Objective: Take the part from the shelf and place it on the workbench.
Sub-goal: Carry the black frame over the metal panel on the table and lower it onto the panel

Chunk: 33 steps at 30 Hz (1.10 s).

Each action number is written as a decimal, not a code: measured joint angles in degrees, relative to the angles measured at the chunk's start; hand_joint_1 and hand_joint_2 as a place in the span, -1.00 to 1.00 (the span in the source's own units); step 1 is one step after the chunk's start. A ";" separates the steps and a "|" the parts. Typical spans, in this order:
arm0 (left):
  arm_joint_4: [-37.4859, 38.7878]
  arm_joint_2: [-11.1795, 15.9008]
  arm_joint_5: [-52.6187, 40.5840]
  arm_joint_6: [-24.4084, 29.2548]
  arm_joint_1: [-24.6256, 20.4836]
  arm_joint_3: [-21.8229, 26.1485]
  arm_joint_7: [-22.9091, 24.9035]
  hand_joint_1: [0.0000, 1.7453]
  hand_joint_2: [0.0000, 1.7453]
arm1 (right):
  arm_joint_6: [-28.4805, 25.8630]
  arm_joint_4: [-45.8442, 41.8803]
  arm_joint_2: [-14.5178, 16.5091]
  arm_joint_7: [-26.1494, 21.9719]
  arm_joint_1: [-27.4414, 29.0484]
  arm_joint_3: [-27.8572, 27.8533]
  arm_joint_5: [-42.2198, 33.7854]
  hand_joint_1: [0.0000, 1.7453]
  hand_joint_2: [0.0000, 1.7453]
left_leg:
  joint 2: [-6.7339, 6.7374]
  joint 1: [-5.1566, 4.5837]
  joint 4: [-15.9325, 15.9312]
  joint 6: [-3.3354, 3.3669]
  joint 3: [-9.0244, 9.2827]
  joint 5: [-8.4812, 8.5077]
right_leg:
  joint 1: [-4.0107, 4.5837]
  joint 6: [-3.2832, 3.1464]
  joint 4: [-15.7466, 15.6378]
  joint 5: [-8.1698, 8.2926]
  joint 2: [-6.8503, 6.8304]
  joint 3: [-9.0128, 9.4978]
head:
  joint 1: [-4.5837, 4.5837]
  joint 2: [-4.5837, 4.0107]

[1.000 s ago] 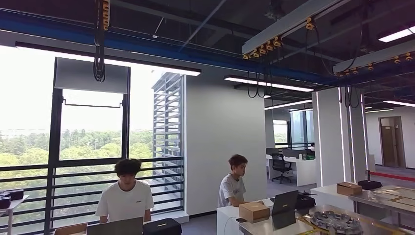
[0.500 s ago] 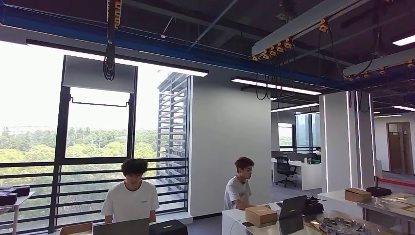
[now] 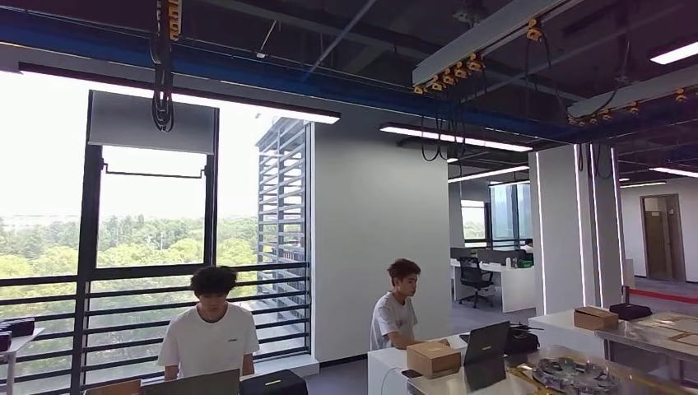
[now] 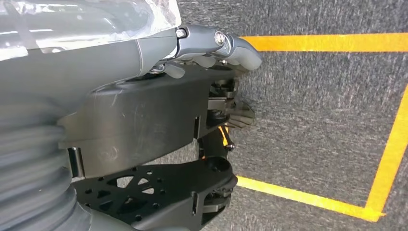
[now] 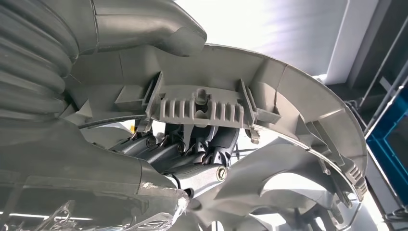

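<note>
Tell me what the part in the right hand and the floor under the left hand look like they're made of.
The part looks like cast metal, possibly aluminium: matte pale grey, with ribs, fins and a thin curved rim. Moulded plastic can't be ruled out. The right hand holds it. The floor looks like dark grey short-pile carpet, speckled and fibrous, marked with glossy yellow lines, probably tape. The left hand hangs above it.

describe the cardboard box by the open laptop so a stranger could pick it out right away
Start at the white desk in front of the grey wall. On it, left of the dark open laptop, sits a closed cardboard box. It is nearer than the other cardboard box, far right.
</note>
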 joint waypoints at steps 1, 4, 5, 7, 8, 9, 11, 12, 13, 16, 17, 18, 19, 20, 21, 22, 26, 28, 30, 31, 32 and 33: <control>0.00 0.01 0.00 0.01 -0.01 -0.01 -0.03 -1.00 1.00 | 0.01 -0.02 0.01 -0.01 -0.01 0.01 0.00 1.00 1.00 | 0.00 0.08 2.70 -0.28 -1.22 -1.39 | -0.08 -0.30 -0.06 -0.17 -0.08 0.25 | 0.08 0.00; 0.00 0.01 0.04 0.02 0.04 0.00 -0.07 -1.00 1.00 | 0.01 -0.01 0.03 -0.01 0.01 0.03 0.00 1.00 1.00 | 0.00 0.25 13.82 -0.62 -7.71 -5.05 | 0.08 -0.71 -0.05 -0.82 -0.19 0.81 | 0.35 -0.01; 0.00 0.01 0.06 0.02 0.04 0.00 -0.07 -1.00 1.00 | 0.01 0.00 0.04 -0.01 0.02 0.03 0.00 1.00 1.00 | 0.00 0.26 15.20 -0.53 -9.07 -4.49 | 0.14 -0.72 -0.05 -1.09 -0.15 1.10 | 0.38 -0.01; 0.00 0.01 0.10 0.01 0.05 0.00 -0.07 -1.00 1.00 | 0.01 0.00 0.04 -0.01 0.01 0.04 0.00 1.00 1.00 | 0.00 0.20 11.38 0.02 -8.68 0.07 | 0.28 -0.63 -0.05 -1.76 -0.03 2.12 | 0.42 -0.01; 0.01 0.03 0.10 0.01 0.06 -0.01 -0.07 -1.00 1.00 | 0.01 0.00 0.04 -0.02 0.01 0.03 0.00 1.00 1.00 | -0.01 0.08 7.69 0.48 -7.53 2.82 | 0.28 -0.54 -0.09 -2.13 0.02 2.66 | 0.44 -0.01; 0.03 0.06 0.11 0.01 0.08 -0.02 -0.06 -1.00 1.00 | 0.01 0.01 0.04 -0.03 -0.02 0.04 0.00 1.00 1.00 | -0.01 -0.13 4.49 0.93 -6.40 4.77 | 0.36 -0.35 -0.13 -2.48 0.07 3.13 | 0.41 -0.01; 0.08 0.10 0.15 0.01 0.11 -0.04 -0.06 -1.00 1.00 | 0.02 0.01 0.04 -0.05 -0.05 0.03 -0.01 1.00 1.00 | 0.01 -0.57 1.00 1.64 -5.10 5.57 | 0.34 0.23 -0.20 -2.89 0.10 3.39 | 0.41 0.02; 0.10 0.10 0.17 -0.01 0.13 -0.04 -0.06 -1.00 1.00 | 0.02 0.01 0.04 -0.04 -0.07 0.02 -0.03 1.00 1.00 | 0.02 -0.70 0.53 1.82 -4.92 5.14 | 0.37 0.60 -0.28 -2.98 0.08 3.38 | 0.37 0.02; 0.10 0.07 0.19 -0.03 0.13 -0.04 -0.08 -1.00 1.00 | 0.01 -0.01 0.04 -0.01 -0.09 -0.02 -0.08 1.00 1.00 | 0.01 -0.65 -0.10 1.99 -4.54 4.88 | 0.37 0.97 -0.44 -3.09 0.00 3.42 | 0.39 0.03; 0.09 -0.03 0.17 -0.13 0.14 -0.04 -0.15 -1.00 1.00 | 0.05 0.01 0.03 0.08 -0.22 -0.11 -0.30 1.00 1.00 | -0.02 -0.12 -1.66 2.45 -3.11 4.94 | 0.42 1.85 2.47 -4.88 -0.13 2.20 | 0.14 0.02; 0.10 -0.04 0.16 -0.14 0.15 -0.04 -0.17 -1.00 1.00 | 0.10 0.02 0.02 0.08 -0.26 -0.11 -0.34 1.00 1.00 | -0.02 -0.03 -1.85 2.59 -2.84 4.86 | 0.34 2.02 5.72 -6.21 -0.13 0.40 | 0.01 0.00; 0.10 -0.05 0.18 -0.14 0.15 -0.04 -0.17 -1.00 1.00 | 0.14 0.03 0.02 0.07 -0.29 -0.10 -0.38 1.00 1.00 | -0.02 -0.02 -1.89 2.72 -2.64 4.67 | 0.30 2.17 9.57 -7.55 -0.11 -1.93 | -0.09 0.00; 0.11 -0.05 0.19 -0.13 0.16 -0.04 -0.17 -1.00 1.00 | 0.14 0.04 0.02 0.07 -0.27 -0.10 -0.43 1.00 1.00 | -0.02 -0.04 -1.87 2.80 -2.43 4.42 | 0.27 2.28 12.92 -8.33 -0.11 -4.14 | -0.19 0.00; 0.11 -0.06 0.21 -0.11 0.16 -0.04 -0.17 -1.00 1.00 | 0.11 0.09 0.02 0.07 -0.23 -0.11 -0.47 1.00 1.00 | -0.03 -0.07 -1.86 2.82 -2.13 4.14 | 0.26 2.32 14.75 -8.10 -0.11 -5.66 | -0.25 -0.01; 0.11 -0.07 0.22 -0.10 0.17 -0.03 -0.17 -1.00 1.00 | 0.07 0.13 0.02 0.08 -0.22 -0.12 -0.51 1.00 1.00 | -0.06 -0.08 -1.84 2.78 -1.69 3.80 | 0.28 2.30 14.35 -6.60 -0.12 -6.09 | -0.31 -0.01; 0.11 -0.08 0.22 -0.09 0.16 -0.03 -0.17 -1.00 1.00 | 0.04 0.17 0.02 0.09 -0.21 -0.13 -0.55 1.00 1.00 | -0.09 -0.09 -1.81 2.68 -1.12 3.39 | 0.29 2.21 11.76 -4.07 -0.12 -5.44 | -0.37 -0.01; 0.13 -0.11 0.22 -0.07 0.11 -0.02 -0.26 -1.00 1.00 | 0.14 0.21 0.02 0.07 -0.31 -0.11 -0.63 1.00 1.00 | -0.07 -0.29 -1.67 1.71 -0.04 1.75 | 0.69 1.23 0.73 0.97 -0.16 -0.86 | -0.22 0.00; 0.13 -0.11 0.24 -0.07 0.04 -0.02 -0.28 -1.00 1.00 | 0.03 0.19 0.02 0.07 -0.31 -0.16 -0.83 1.00 1.00 | 0.00 -0.30 -1.79 1.12 0.00 1.44 | 0.80 0.54 -0.02 0.16 -0.04 -0.47 | -0.28 0.00; 0.13 -0.07 0.21 -0.07 0.00 -0.05 -0.29 -1.00 1.00 | -0.05 0.19 0.05 0.05 -0.26 -0.21 -1.10 1.00 1.00 | 0.04 -0.24 -1.11 0.46 0.05 0.66 | 0.52 -0.06 -0.36 -0.02 -0.02 -0.05 | -0.23 -0.01; 0.13 -0.04 0.21 -0.07 -0.01 -0.07 -0.31 -1.00 1.00 | -0.05 0.18 0.08 0.03 -0.27 -0.22 -1.22 1.00 1.00 | 0.05 -0.16 0.63 0.10 -0.67 -0.29 | 0.34 -0.37 -0.60 -0.13 -0.08 0.28 | -0.12 -0.01; 0.13 -0.02 0.22 -0.08 -0.01 -0.08 -0.32 -1.00 1.00 | -0.04 0.18 0.11 0.01 -0.29 -0.21 -1.31 1.00 1.00 | 0.05 -0.01 3.58 -0.22 -2.14 -1.61 | 0.22 -0.60 -0.74 -0.30 -0.15 0.61 | -0.01 -0.01; 0.13 -0.02 0.23 -0.08 0.00 -0.09 -0.33 -1.00 1.00 | -0.03 0.20 0.12 -0.01 -0.30 -0.20 -1.37 1.00 1.00 | 0.06 0.15 7.38 -0.50 -4.27 -3.03 | 0.21 -0.77 -0.80 -0.54 -0.22 0.88 | 0.14 -0.01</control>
